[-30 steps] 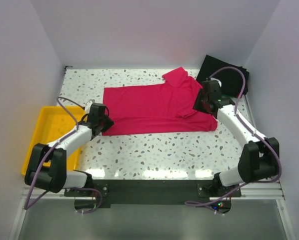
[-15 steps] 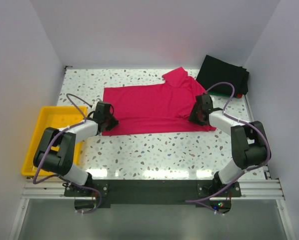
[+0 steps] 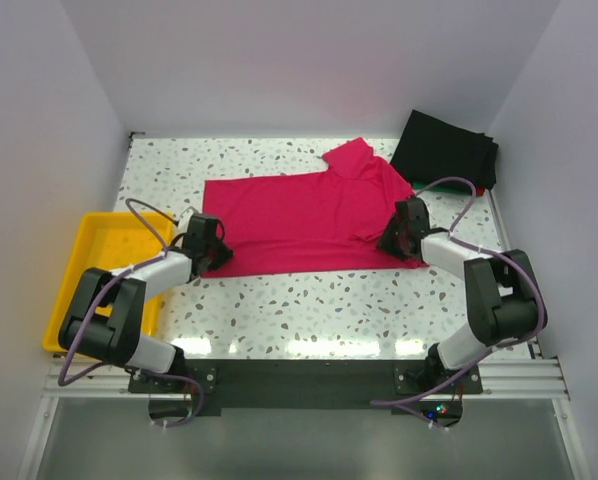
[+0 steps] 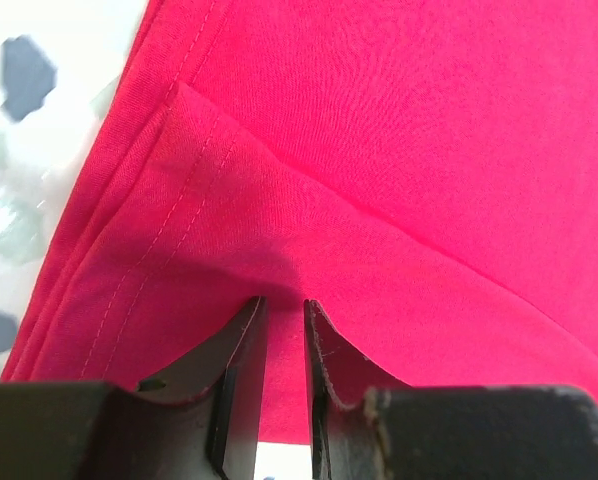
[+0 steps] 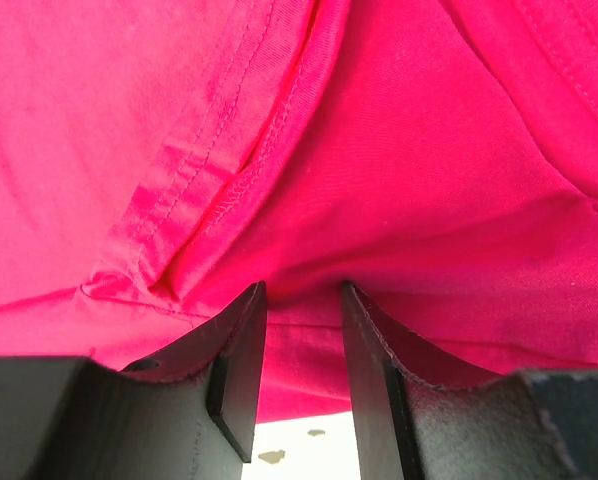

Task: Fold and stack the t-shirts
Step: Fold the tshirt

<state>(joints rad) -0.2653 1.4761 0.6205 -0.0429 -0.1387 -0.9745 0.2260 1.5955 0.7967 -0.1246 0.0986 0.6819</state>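
The crimson-pink t-shirt (image 3: 299,212) lies spread flat across the middle of the table, one sleeve pointing to the back. My left gripper (image 3: 213,252) sits low at the shirt's near left corner, and its jaws stand narrowly apart with the cloth (image 4: 279,180) lying flat under them. My right gripper (image 3: 396,236) sits low at the near right side, part open over a bunched fold of the shirt (image 5: 309,200) by the sleeve seam. In the wrist views the left gripper (image 4: 284,302) and the right gripper (image 5: 302,288) both press into red cloth.
A stack of black folded t-shirts (image 3: 447,150) lies at the back right corner, with a thin green edge (image 3: 416,183) beside it. The yellow tray (image 3: 91,262) stands at the left edge. The speckled tabletop (image 3: 319,300) shows in front of the shirt.
Both arms have dropped low onto the shirt's near corners. The shirt's near edge has shifted slightly toward the front.
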